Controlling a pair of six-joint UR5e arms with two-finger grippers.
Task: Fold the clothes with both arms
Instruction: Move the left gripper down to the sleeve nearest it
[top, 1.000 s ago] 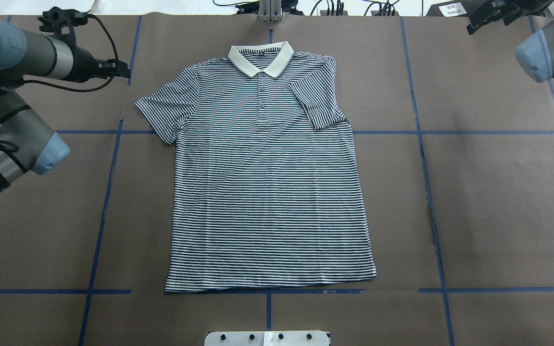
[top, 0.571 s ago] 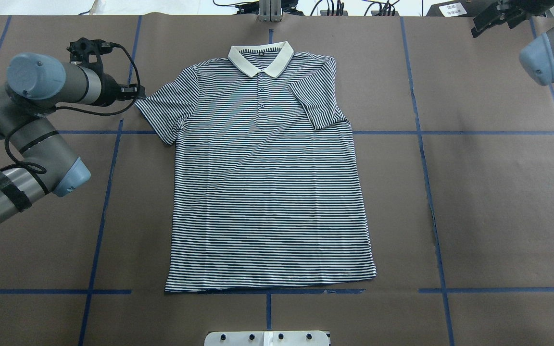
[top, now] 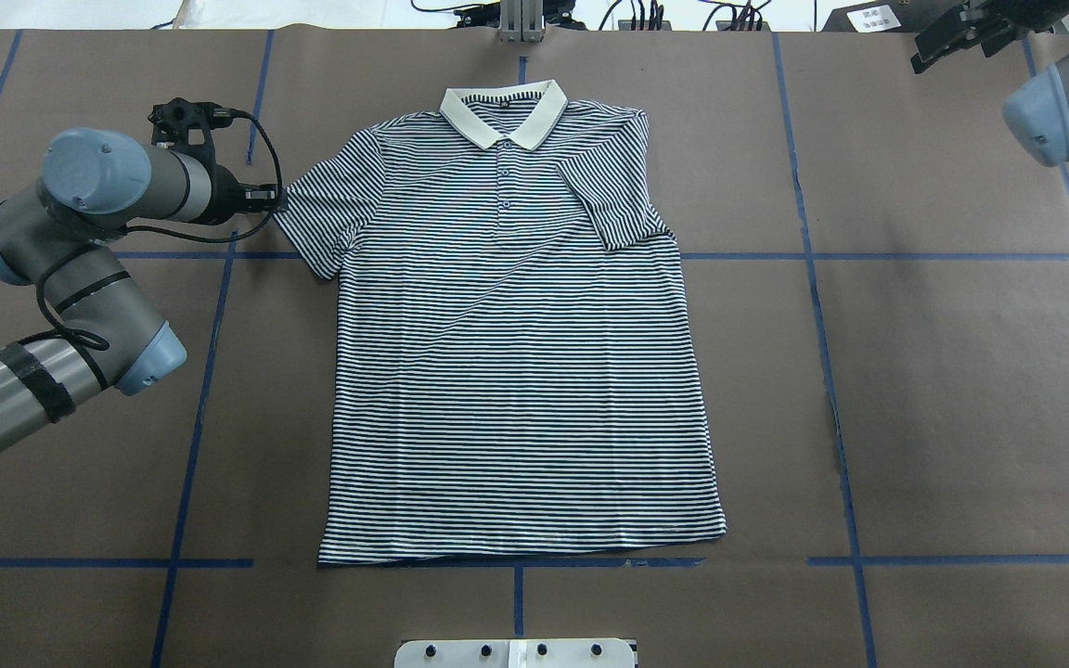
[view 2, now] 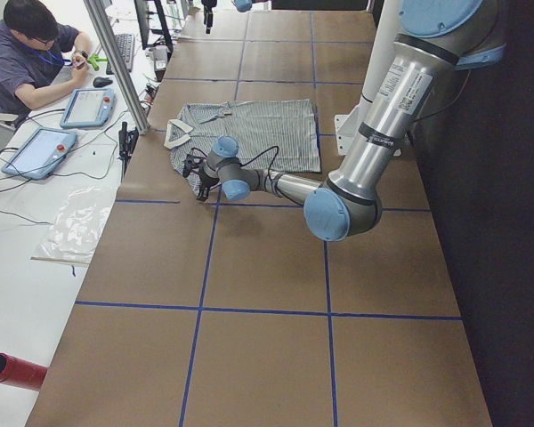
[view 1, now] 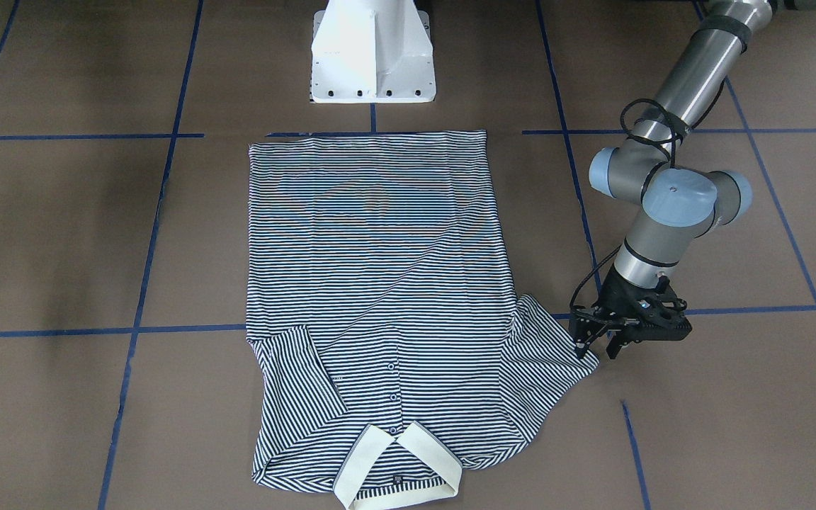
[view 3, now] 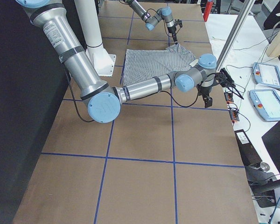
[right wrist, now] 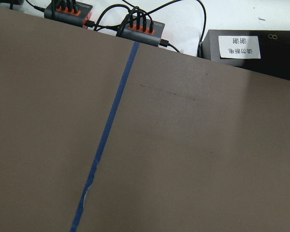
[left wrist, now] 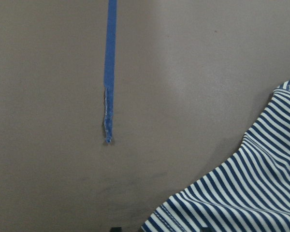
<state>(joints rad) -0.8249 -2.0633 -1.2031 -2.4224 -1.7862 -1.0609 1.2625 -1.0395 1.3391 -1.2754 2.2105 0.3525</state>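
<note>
The striped polo shirt [top: 516,371] is lying flat and face up in the middle of the table [top: 961,371], with the hem toward the robot's white base [view 1: 372,53] and the plain cream collar [top: 502,116] on the far side. Thin navy-and-white stripes all over, soft knit look, and a short row of small buttons [top: 504,172] under the collar. The sleeve on the robot's right [top: 613,199] is folded in over the chest; the other sleeve [view 1: 546,354] is spread out flat. The left gripper [view 1: 598,346] is down low right at that sleeve's outer hem. Its two black fingers are spread apart with the sleeve's hem corner between them, and one tip sits at the edge of the cloth. The left wrist view shows just the stitched hem corner against the matte brown tabletop. The right gripper [view 3: 206,99] is off by the far corner on the robot's right, well away from the shirt — can't tell how its jaws stand. Blue tape [top: 200,408] marks a grid across the brown surface, a bit frayed in spots.
</note>
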